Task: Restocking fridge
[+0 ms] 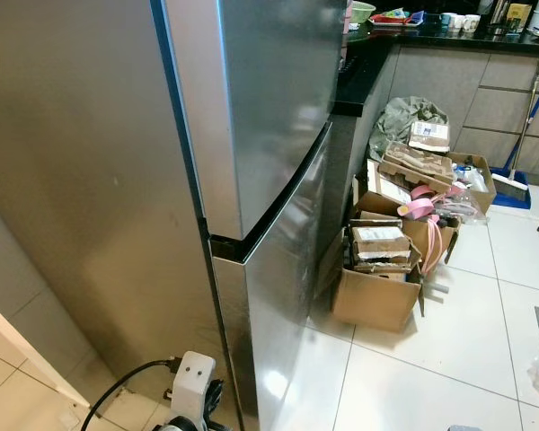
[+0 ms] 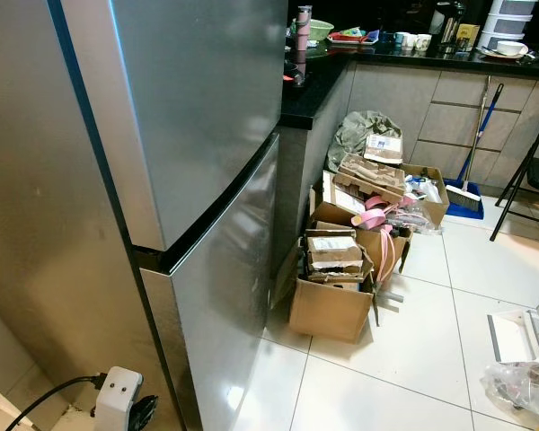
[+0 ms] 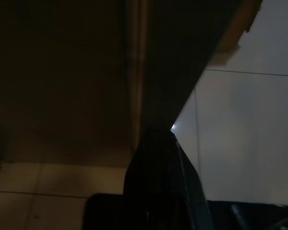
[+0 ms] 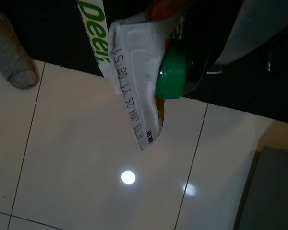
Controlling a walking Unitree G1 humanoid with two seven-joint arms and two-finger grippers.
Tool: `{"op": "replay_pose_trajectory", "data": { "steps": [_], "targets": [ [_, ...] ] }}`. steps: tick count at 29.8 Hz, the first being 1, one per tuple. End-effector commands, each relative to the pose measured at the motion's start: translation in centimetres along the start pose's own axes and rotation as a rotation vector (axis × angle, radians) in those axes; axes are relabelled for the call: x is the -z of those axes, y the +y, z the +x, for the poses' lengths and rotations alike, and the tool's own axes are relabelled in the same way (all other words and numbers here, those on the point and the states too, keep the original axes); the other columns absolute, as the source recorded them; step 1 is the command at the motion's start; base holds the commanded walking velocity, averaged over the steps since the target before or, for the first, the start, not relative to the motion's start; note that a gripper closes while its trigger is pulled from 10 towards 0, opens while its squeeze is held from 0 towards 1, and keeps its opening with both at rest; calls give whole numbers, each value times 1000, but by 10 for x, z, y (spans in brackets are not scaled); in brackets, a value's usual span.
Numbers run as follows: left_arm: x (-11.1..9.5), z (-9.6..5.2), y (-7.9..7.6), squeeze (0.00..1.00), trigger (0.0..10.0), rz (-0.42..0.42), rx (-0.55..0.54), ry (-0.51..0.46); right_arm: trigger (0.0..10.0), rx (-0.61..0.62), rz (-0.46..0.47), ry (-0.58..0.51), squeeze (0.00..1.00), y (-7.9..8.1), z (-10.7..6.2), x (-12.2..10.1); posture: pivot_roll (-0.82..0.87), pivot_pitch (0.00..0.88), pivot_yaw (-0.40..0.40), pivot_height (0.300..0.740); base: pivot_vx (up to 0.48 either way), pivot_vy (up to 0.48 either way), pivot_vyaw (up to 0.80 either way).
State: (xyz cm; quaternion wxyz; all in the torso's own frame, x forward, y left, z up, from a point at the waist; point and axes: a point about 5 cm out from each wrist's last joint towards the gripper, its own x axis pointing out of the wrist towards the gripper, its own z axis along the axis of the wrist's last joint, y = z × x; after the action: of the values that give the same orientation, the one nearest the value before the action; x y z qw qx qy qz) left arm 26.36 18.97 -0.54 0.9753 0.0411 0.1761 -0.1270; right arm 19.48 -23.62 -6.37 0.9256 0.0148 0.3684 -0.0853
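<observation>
The tall steel fridge (image 1: 251, 135) stands right in front of me with both doors closed; a dark gap (image 1: 269, 224) separates the upper door from the lower one. In the right wrist view, a white carton (image 4: 134, 81) with green lettering, a printed date and a green screw cap (image 4: 172, 72) hangs above the white floor tiles, with my right gripper (image 4: 194, 72) shut on it. The left wrist view is dark: my left gripper (image 3: 158, 143) hangs low beside the fridge's side. The white wrist block (image 1: 194, 379) of my left arm, with its black cable, shows at the bottom.
Open cardboard boxes (image 1: 377, 287) stuffed with packaging and pink bands crowd the floor right of the fridge. Behind them runs a dark counter (image 1: 449, 36) with bowls and cups, and a broom (image 1: 514, 171) leans there. A folding chair (image 2: 530, 180) stands far right. A socked foot (image 4: 12, 52) rests on the tiles.
</observation>
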Motion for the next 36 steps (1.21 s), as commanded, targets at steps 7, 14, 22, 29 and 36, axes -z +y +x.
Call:
{"op": "replay_pose_trajectory", "data": {
  "steps": [7,14,22,29,36],
  "targets": [
    [-9,-5,20,0,0,25,-110,-52,10000,16,-5,12,0,-7,-2,4,-117,143,-9,740,0,0,0],
    [-25,3,26,0,0,-13,-176,-113,10000,14,-14,6,0,-9,-2,1,-121,153,-23,740,0,0,0],
    [-49,19,20,0,9412,-28,-141,-157,10000,12,-17,-7,0,-9,0,-3,-126,163,-22,740,0,0,0],
    [-62,29,9,0,10000,0,-50,-178,10000,14,-16,-12,0,-10,0,-5,-128,165,-19,740,0,0,0],
    [-69,34,1,0,10000,19,9,-193,10000,16,-13,-14,0,-10,0,-5,-129,164,-15,740,0,0,0]
  ]
}}
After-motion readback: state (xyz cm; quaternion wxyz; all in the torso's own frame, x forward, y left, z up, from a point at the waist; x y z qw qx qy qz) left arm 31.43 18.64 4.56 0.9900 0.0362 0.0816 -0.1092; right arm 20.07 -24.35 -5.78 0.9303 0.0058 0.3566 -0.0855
